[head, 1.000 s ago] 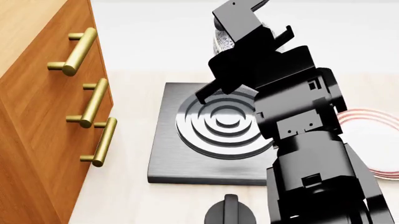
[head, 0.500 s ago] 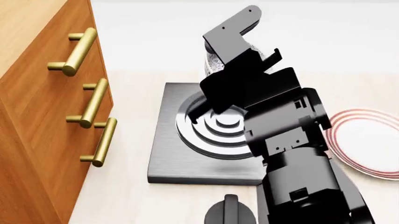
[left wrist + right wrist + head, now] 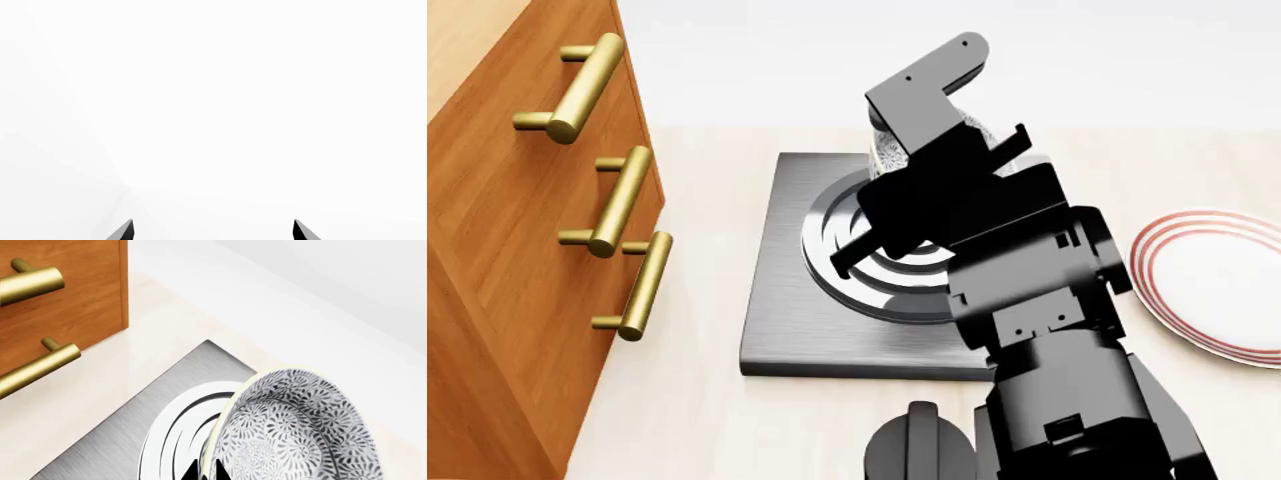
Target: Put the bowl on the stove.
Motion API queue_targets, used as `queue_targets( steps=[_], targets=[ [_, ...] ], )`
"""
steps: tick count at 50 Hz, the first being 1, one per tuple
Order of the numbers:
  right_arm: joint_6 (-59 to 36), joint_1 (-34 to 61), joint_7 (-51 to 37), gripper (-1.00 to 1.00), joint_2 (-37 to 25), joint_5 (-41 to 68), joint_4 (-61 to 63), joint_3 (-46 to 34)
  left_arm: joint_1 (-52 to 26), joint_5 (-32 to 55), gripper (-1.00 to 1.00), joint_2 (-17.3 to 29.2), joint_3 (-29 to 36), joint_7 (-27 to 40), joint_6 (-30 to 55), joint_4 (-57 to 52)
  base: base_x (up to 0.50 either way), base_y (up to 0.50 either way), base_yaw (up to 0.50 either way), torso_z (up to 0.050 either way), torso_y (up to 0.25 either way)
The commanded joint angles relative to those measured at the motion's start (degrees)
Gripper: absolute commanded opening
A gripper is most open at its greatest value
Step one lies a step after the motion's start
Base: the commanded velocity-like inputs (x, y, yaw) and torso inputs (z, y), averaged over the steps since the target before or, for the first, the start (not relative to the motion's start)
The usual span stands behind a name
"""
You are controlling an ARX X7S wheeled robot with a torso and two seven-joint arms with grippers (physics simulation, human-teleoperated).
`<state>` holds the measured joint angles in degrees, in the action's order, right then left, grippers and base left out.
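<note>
The speckled white-grey bowl [image 3: 300, 430] is held tilted by its pale rim in my right gripper [image 3: 205, 474], whose two black fingertips pinch the rim. It hangs over the far part of the dark-grey stove [image 3: 100, 450], above its raised burner rings [image 3: 173, 430]. In the head view my right arm covers most of the bowl [image 3: 888, 150] and part of the stove [image 3: 787, 320]. The round black knob [image 3: 918, 450] sits in front of the stove. My left gripper [image 3: 212, 231] shows only two spread fingertips against blank white; it is empty.
A wooden drawer cabinet [image 3: 507, 250] with brass handles [image 3: 607, 200] stands left of the stove. A flat white plate with red rings [image 3: 1214, 285] lies to the right. A white wall runs behind the pale counter [image 3: 694, 420].
My right arm has carried the bowl leftward and lower, from beyond the stove's far edge to over its rings. The head view has shifted slightly.
</note>
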<state>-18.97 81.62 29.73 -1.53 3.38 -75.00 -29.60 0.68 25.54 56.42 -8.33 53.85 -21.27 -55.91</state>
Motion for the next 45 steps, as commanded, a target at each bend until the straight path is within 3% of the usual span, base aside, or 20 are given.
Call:
queue_targets(
  steps=[1,9,27,34,45],
  targets=[
    [1.16,-0.07,0.34,-1.00,1.21,-2.71,0.01,1.54,0.06,-2.21,1.00,-1.33,-1.52,-0.88,-0.48,0.52,0.00,0.00,0.00,0.000,0.000],
    [0.99,-0.16,0.23,-1.00,1.16,-2.76,0.01,1.73,-0.02,-2.33,1.00,-1.12,-0.98,-1.60,-1.02,0.64,0.00,0.00,0.00,0.001,-0.169],
    [0.29,-0.85,-0.12,-1.00,0.97,-2.98,0.01,2.32,-0.36,-1.90,1.00,-0.78,-0.76,-1.63,-0.70,0.59,0.00,0.00,0.00,0.000,0.000],
    [0.33,-1.10,-0.16,-1.00,1.18,-2.83,0.01,2.23,-0.25,-1.87,1.00,-0.76,-0.89,-1.63,-0.73,0.60,0.00,0.00,0.00,0.000,-0.209],
    [0.14,-1.61,-0.24,-1.00,1.33,-2.44,0.01,1.84,0.24,-1.64,1.00,-1.28,-1.23,-1.67,-1.51,0.92,0.00,0.00,0.00,0.000,0.000]
  ],
)
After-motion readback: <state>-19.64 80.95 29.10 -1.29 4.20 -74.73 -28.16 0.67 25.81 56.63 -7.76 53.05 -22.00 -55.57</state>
